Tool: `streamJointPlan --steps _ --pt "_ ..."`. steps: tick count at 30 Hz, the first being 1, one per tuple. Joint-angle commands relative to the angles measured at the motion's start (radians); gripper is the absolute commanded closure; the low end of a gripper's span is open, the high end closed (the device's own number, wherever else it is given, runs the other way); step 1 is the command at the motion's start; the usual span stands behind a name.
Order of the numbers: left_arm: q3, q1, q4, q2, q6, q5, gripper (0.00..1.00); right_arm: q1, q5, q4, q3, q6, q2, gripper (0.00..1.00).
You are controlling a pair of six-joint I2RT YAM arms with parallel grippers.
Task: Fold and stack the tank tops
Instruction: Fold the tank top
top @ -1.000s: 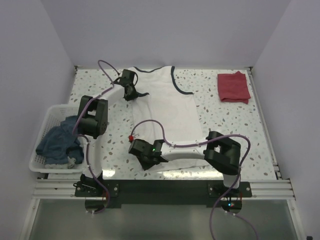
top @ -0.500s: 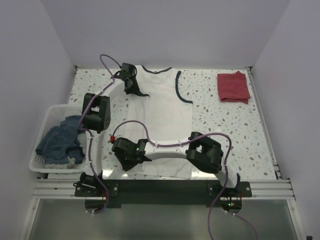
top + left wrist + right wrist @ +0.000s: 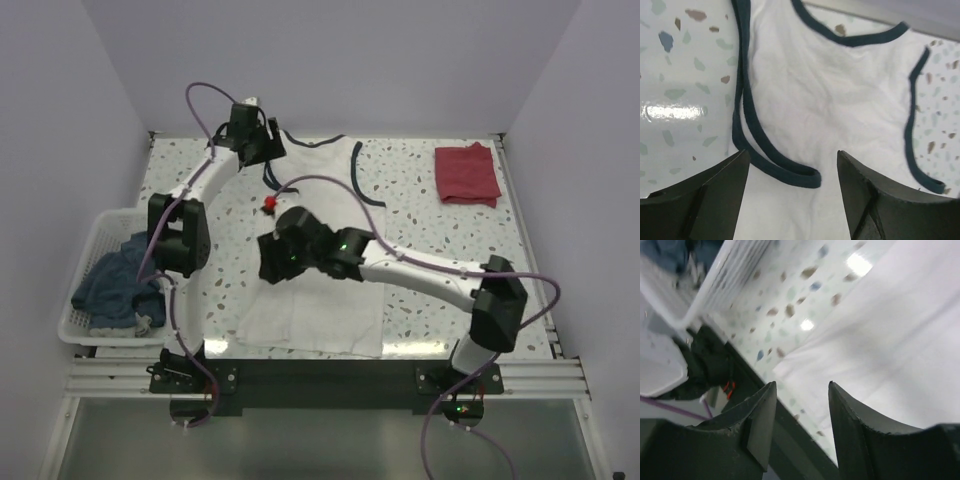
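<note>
Tank tops [image 3: 312,318] lie apart on a speckled table [image 3: 450,240] between pale walls [image 3: 330,60].

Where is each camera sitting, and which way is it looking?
Top: above, behind both arms, looking down on table, white tank top, red tank top, basket.
Left wrist: on left hand, facing navy neckline; fingers show.
Right wrist: on right hand, facing hem, basket; fingers show.
All share the white tank top.

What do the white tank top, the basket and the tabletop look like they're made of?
White tank top: soft matte cloth, probably cotton knit; it lies in gentle wrinkles. Basket: white plastic, judging by its moulded slatted walls. Tabletop: hard, glossy, speckled terrazzo look with light glare; stone or laminate, can't tell.
</note>
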Motion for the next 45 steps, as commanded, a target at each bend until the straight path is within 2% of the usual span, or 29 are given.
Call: streamJointPlan --steps 1,2,4,5,7,8,9,11,12,14,15,17,21,27,31,37,40,41,43,45 --pt "-0.034 0.0 0.09 -0.184 -0.015 0.047 0.24 -0.189 0.036 -0.061 -0.081 -0.039 -0.138 0.51" --pt "-0.063 -0.007 0.109 -0.233 -0.023 0.051 0.24 -0.299 0.028 -0.073 -0.092 -0.047 -0.152 0.51" --pt "-0.167 -0.049 0.121 -0.312 -0.036 0.042 0.24 -0.42 -0.034 -0.089 -0.117 -0.052 -0.18 0.51" --pt "-0.248 -0.09 0.133 -0.34 -0.049 0.034 0.25 -0.523 -0.035 -0.086 -0.125 -0.058 -0.183 0.51" --pt "-0.334 -0.135 0.15 -0.43 -0.063 0.022 0.28 -0.616 -0.036 -0.082 -0.125 -0.076 -0.162 0.52" --pt "-0.379 -0.161 0.167 -0.463 -0.073 0.019 0.29 -0.706 -0.042 -0.086 -0.119 -0.081 -0.14 0.52" --pt "-0.478 -0.209 0.182 -0.495 -0.092 0.021 0.3 -0.748 -0.056 -0.092 -0.111 -0.084 -0.117 0.52" --pt "-0.569 -0.265 0.217 -0.583 -0.125 0.027 0.32 -0.858 -0.119 -0.07 -0.088 -0.095 -0.033 0.53" --pt "-0.653 -0.326 0.228 -0.607 -0.132 0.033 0.33 -0.886 -0.142 -0.058 -0.055 -0.101 0.005 0.53" --pt "-0.721 -0.397 0.245 -0.662 -0.158 0.018 0.34 -0.929 -0.147 -0.056 -0.013 -0.131 0.105 0.54" --pt "-0.777 -0.467 0.259 -0.673 -0.161 0.021 0.35 -0.932 -0.135 -0.061 0.031 -0.139 0.134 0.54" --pt "-0.808 -0.532 0.247 -0.676 -0.171 0.014 0.36 -0.94 -0.122 -0.067 0.073 -0.167 0.215 0.54" --pt "-0.812 -0.708 0.219 -0.64 -0.173 0.001 0.37 -0.942 -0.089 -0.064 0.14 -0.191 0.303 0.54" --pt "-0.821 -0.842 0.198 -0.583 -0.207 -0.013 0.39 -0.942 -0.046 -0.073 0.179 -0.208 0.363 0.55" --pt "-0.805 -0.908 0.195 -0.531 -0.222 -0.015 0.41 -0.942 -0.03 -0.081 0.2 -0.211 0.409 0.67" --pt "-0.721 -1.004 0.15 -0.443 -0.222 -0.053 0.42 -0.942 -0.018 -0.078 0.194 -0.223 0.417 0.73" --pt "-0.716 -1.038 0.132 -0.445 -0.23 -0.071 0.43 -0.94 -0.013 -0.076 0.196 -0.223 0.415 0.8" --pt "-0.713 -1.057 0.127 -0.445 -0.234 -0.073 0.43 -0.942 -0.015 -0.075 0.199 -0.222 0.42 0.86" --pt "-0.703 -1.072 0.121 -0.433 -0.234 -0.078 0.43 -0.943 -0.018 -0.078 0.21 -0.219 0.426 0.92" --pt "-0.677 -1.1 0.095 -0.417 -0.237 -0.09 0.44 -0.943 -0.019 -0.078 0.217 -0.216 0.434 0.94"
